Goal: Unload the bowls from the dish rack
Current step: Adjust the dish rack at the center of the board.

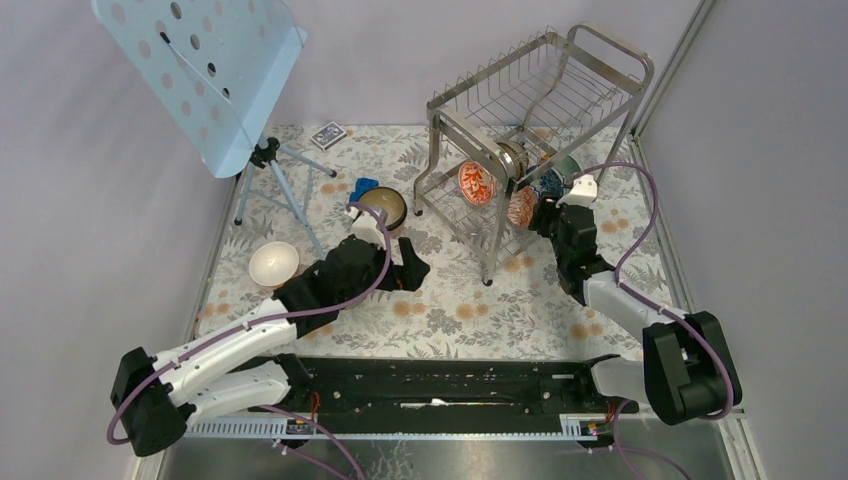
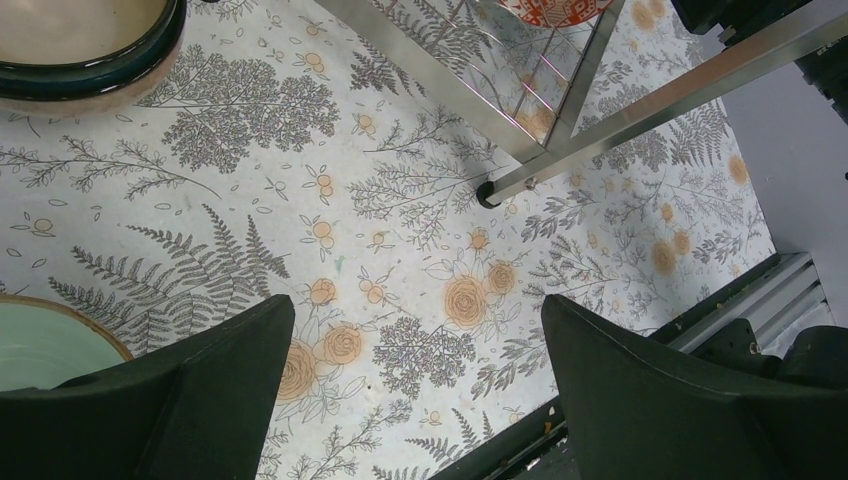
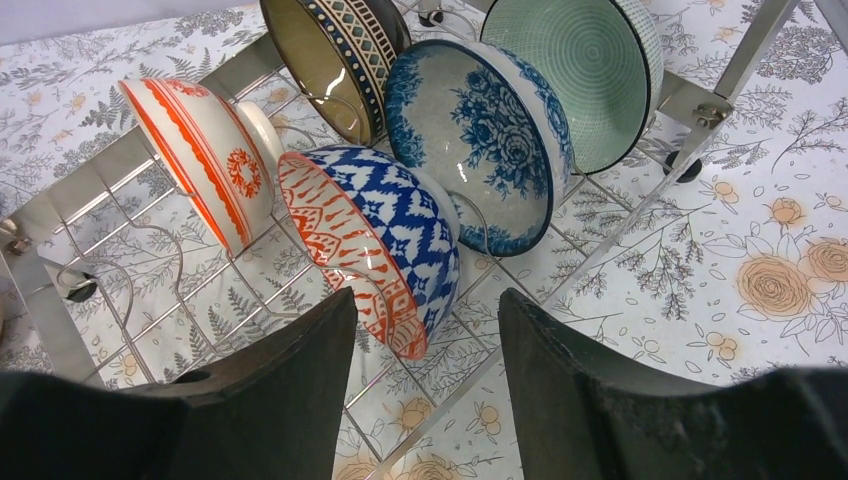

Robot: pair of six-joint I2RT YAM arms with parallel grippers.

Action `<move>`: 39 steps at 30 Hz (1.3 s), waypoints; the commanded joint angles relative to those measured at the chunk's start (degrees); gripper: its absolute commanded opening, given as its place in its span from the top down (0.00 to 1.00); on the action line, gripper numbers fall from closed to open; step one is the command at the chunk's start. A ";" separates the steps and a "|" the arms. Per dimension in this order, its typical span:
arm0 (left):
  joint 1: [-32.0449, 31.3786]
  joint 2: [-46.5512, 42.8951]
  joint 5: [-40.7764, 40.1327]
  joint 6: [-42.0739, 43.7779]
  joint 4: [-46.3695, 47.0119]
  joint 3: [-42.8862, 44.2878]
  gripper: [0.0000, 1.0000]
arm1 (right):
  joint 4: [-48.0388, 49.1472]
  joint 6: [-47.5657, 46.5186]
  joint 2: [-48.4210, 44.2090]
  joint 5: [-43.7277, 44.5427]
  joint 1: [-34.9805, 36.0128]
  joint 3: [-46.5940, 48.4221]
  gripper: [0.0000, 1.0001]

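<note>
Dish rack (image 1: 460, 122) at 1 o'clock on the surface (image 1: 450, 310), five bowls (image 3: 480, 140) on edge in its lower tier; right hand (image 3: 425, 300), half open, straddles the blue-and-orange bowl (image 3: 390, 230); left hand (image 2: 418, 305), wide, empty, at the rack's 8 o'clock.

The left arm (image 1: 230, 340) stretches forward and rightward from its base, lying low, with the wrist bent over at its end. The left tool (image 2: 415, 335) points slightly downward, jaws spread wide and gripping nothing. The right arm (image 1: 615, 295) reaches forward and leftward, elbow high, forearm sloping down to the wrist. The right tool (image 3: 425, 315) tilts down and ahead, jaws parted, set narrower than the left tool's.
</note>
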 commanded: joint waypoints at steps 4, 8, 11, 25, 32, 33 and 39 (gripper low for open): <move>-0.20 2.05 -0.03 -0.93 2.13 4.24 0.02 | -2.38 1.95 -1.31 4.08 -0.27 3.51 0.37; -0.39 1.14 0.87 0.18 7.31 4.06 0.01 | -11.51 8.86 -7.10 7.14 -0.26 3.74 0.33; -1.90 -0.78 0.34 3.57 18.74 0.09 0.01 | -20.49 15.06 -11.49 9.85 -0.29 4.41 0.31; -14.05 16.26 -0.94 29.49 51.37 2.69 0.01 | -44.94 25.55 -30.55 7.80 -0.26 4.05 0.22; -13.99 26.32 -2.80 32.73 54.91 8.38 0.02 | -48.37 24.92 -34.36 7.39 -0.26 4.31 0.20; -13.98 27.98 -3.27 33.41 55.35 9.30 0.03 | -48.34 25.33 -34.18 7.59 -0.26 4.35 0.20; -13.69 35.31 -5.96 34.30 58.96 13.17 0.12 | -48.66 26.85 -31.88 9.30 -0.26 6.71 0.20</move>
